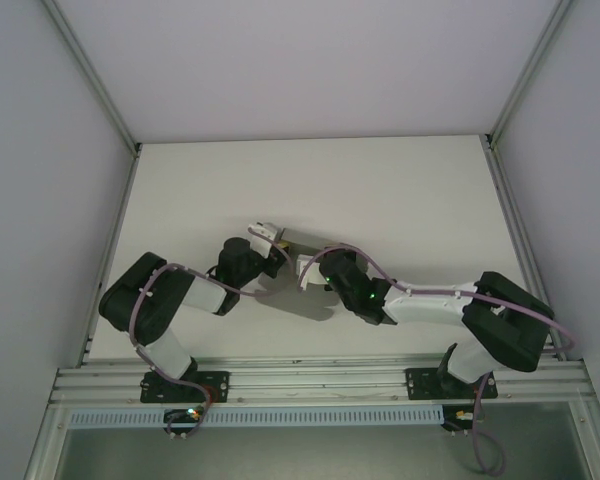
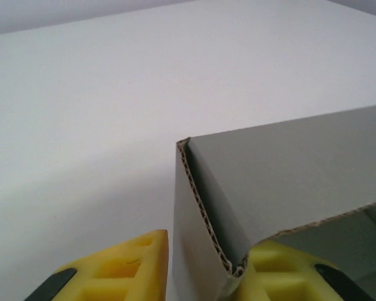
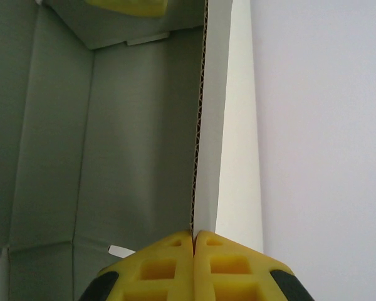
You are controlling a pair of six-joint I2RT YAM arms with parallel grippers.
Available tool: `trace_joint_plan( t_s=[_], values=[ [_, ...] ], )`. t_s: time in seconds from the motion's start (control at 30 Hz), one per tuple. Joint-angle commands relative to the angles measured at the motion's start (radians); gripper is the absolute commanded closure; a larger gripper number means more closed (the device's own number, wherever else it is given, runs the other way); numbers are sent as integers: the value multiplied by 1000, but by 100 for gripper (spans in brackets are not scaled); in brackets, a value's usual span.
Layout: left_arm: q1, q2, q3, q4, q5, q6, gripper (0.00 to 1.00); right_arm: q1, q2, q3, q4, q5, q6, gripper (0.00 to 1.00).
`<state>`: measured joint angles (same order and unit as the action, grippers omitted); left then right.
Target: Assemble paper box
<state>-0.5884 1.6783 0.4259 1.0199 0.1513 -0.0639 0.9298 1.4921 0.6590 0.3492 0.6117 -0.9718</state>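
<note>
White tabletop (image 1: 380, 180) under pale walls (image 1: 40, 150), and the grey corrugated paper box (image 1: 298, 242) sits mid-table, between my two arms. On the right wrist feed the right gripper (image 3: 193, 235) has its yellow fingers (image 3: 225, 263) pressed together on the edge of one box wall. It is a firm pinch, with the grey inside to its left and the white outer face to its right. My left gripper (image 2: 210, 254) straddles a corner of another wall, one finger outside and one inside — whether it actually grips, I cannot tell.
</note>
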Motion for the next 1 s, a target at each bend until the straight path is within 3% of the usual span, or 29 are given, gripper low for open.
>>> trace_joint_plan(
  t_s=[0.0, 0.13, 0.2, 0.3, 0.47, 0.67, 0.77, 0.97],
  values=[
    [4, 4, 17, 76, -78, -19, 76, 7, -18, 12, -195, -143, 59, 98],
    [1, 13, 18, 97, -81, -14, 87, 3, -22, 39, -237, -156, 77, 98],
    [-1, 21, 16, 103, -84, -10, 95, -1, -32, 45, -242, -159, 93, 92],
    [-3, 30, 5, 114, -80, 0, 100, -8, -78, 70, -251, -166, 158, 63],
    [-7, 43, -18, 118, -69, 7, 100, -63, -274, 108, -277, -323, 373, 33],
    [-15, 78, -25, 144, -28, 5, 100, -273, -403, 95, -215, -617, 738, 24],
    [-18, 97, -22, 155, 4, 6, 100, -337, -300, 175, -285, -708, 829, 25],
    [-30, 118, -19, 150, 25, 13, 100, -342, -11, 409, -449, -732, 860, 29]
  ],
)
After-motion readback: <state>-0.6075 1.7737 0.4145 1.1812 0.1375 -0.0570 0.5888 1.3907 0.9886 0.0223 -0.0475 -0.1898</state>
